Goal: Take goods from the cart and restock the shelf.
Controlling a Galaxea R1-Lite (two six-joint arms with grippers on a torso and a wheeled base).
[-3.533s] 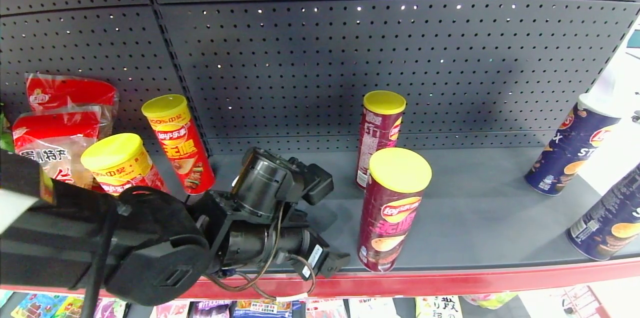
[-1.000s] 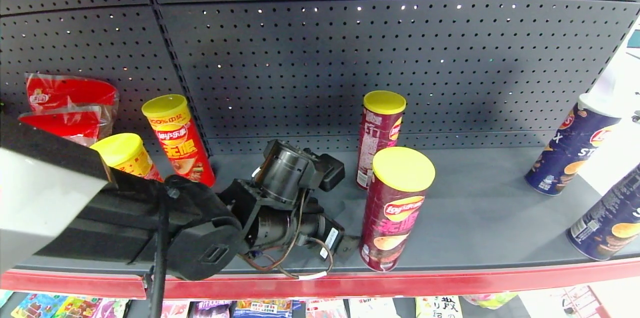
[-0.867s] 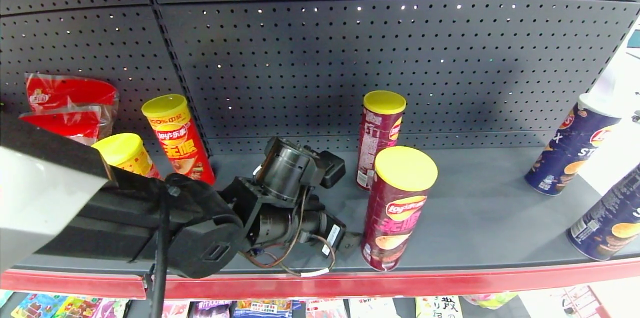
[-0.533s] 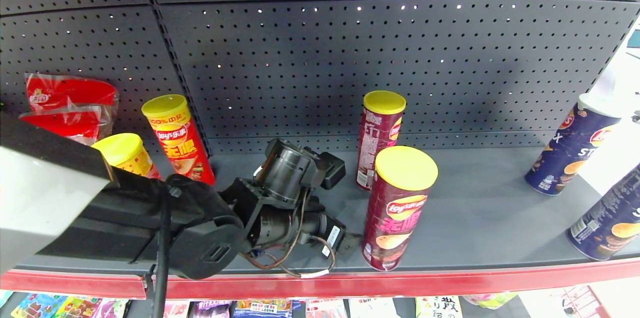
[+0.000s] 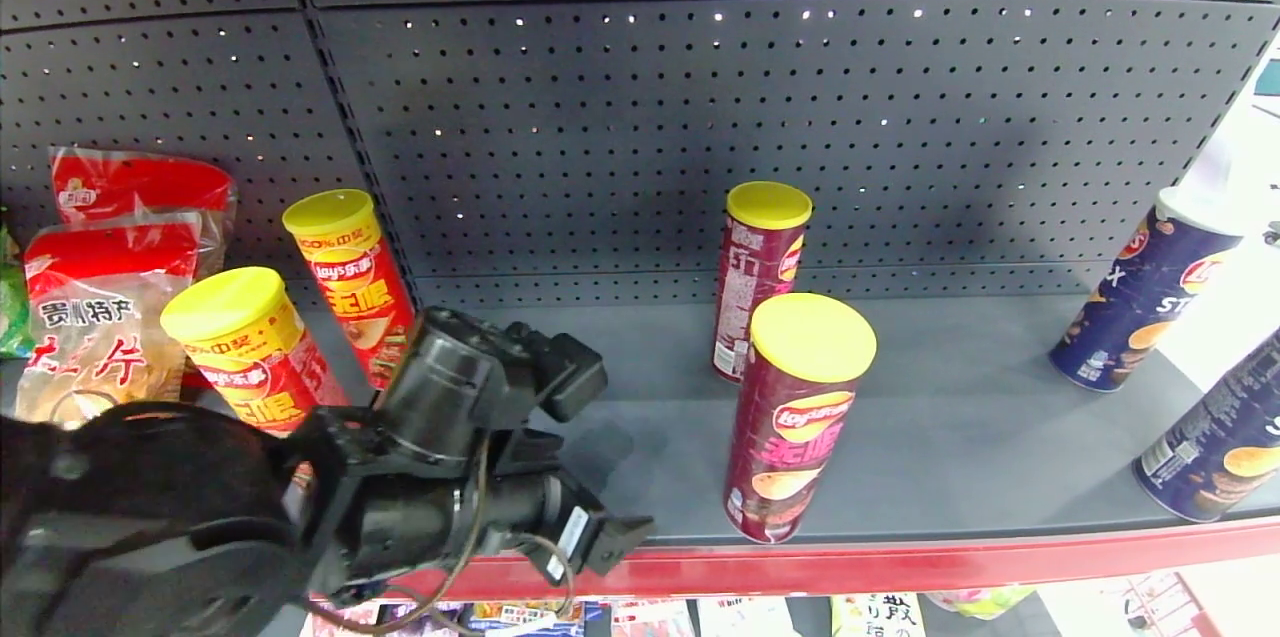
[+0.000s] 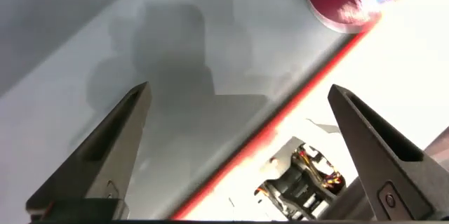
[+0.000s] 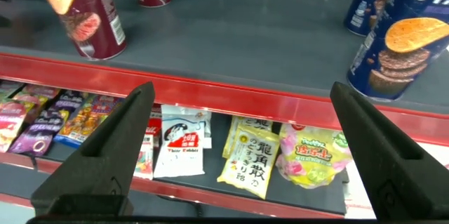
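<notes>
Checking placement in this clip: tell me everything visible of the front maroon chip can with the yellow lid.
The front maroon can is a tall tube, cardboard by its look, closed with a flat yellow lid, printed with a red-and-yellow logo above a chip. It stands upright near the red front lip of the grey shelf, ahead of a second maroon can and apart from it. Only the shelf touches it; the open left gripper sits off to its left, clear of it.

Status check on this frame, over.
Left gripper open, empty, at shelf front edge. Right gripper open, empty. Front maroon can upright on shelf, rear maroon can behind.
</notes>
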